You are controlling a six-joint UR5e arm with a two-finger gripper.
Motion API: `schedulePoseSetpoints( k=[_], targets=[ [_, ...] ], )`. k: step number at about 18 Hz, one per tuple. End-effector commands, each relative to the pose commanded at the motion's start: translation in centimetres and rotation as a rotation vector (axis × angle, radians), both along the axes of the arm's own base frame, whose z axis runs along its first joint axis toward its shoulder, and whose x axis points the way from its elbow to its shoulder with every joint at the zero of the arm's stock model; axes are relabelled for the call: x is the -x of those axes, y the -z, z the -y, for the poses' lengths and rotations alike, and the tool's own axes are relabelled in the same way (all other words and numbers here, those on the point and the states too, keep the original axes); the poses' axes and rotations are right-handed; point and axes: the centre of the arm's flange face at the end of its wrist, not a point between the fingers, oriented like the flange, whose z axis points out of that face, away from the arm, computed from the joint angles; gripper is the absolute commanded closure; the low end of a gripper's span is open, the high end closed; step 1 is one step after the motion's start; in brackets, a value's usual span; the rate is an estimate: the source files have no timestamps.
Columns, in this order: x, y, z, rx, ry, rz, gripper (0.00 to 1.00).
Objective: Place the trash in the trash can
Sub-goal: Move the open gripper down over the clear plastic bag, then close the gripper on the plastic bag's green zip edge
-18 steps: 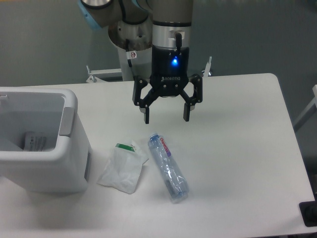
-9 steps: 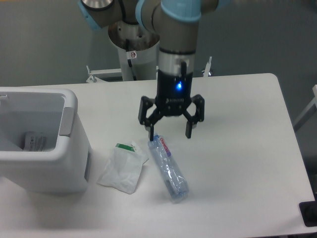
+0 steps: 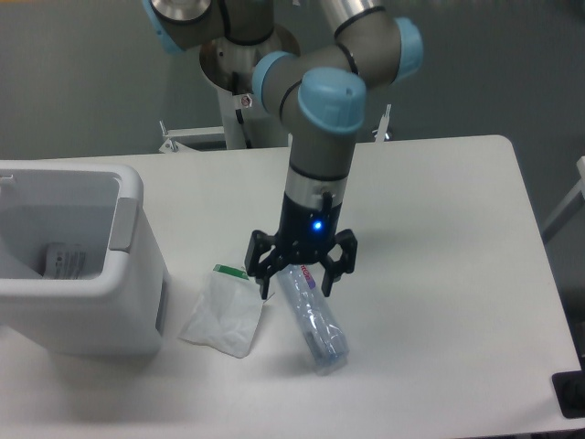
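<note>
At nine o'clock on the table (image 3: 439,210) stands the white bin (image 3: 78,265) with its grey handle, a bit of paper lying inside it. Moving right, the pouch (image 3: 224,313) with the green strip lies flat just beside the bin, and the bottle (image 3: 315,322) lies next to it, its far end pointing to five o'clock. My gripper (image 3: 296,283) hangs over the bottle's labelled end, fingers apart on either side of it, clamped on nothing.
</note>
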Motion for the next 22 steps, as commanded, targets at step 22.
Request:
schedulePoseSetpoints(
  k=[22],
  targets=[
    [-5.0,11.3,-0.1,0.176,0.128,0.105,0.0]
  ],
)
